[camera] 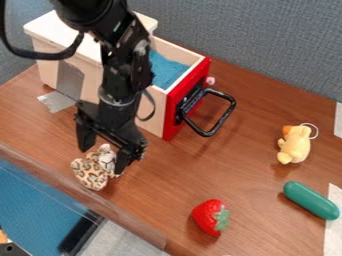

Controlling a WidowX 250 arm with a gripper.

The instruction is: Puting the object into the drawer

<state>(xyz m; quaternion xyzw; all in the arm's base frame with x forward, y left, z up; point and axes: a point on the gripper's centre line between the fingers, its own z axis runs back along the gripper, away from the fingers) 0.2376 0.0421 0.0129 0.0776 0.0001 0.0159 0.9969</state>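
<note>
A black robot arm [120,65] reaches down from the upper left of the camera view, its claw [103,161] poised over a leopard-print soft toy [90,172] near the front edge of a brown wood-grain worktop [160,185]. The claw's two fingers stand wide apart, one at either side of the toy's pale upper end, and have no closed grip on it; whether either finger touches the toy cannot be told from this angle. The toy, the object nearest the claw, lies on the worktop, outside the drawer.

Behind the arm, a pale wooden cabinet [50,25] has its drawer [185,97] pulled open, showing a red front, a black loop handle [226,112] and blue material [163,70] within. A small pink knob [210,80] shows beside the red front. Silvery tape [57,101] is stuck down at the cabinet's foot.

Across the worktop, a red strawberry [207,215] with a green leafy cap lies toward the front, well apart from the claw. To the right are a smooth green oblong piece [311,200] and, behind it, a small yellow plush animal [294,145] with an orange snout or bill and a white loop. A grey fabric panel [267,45] rises behind the scene.
</note>
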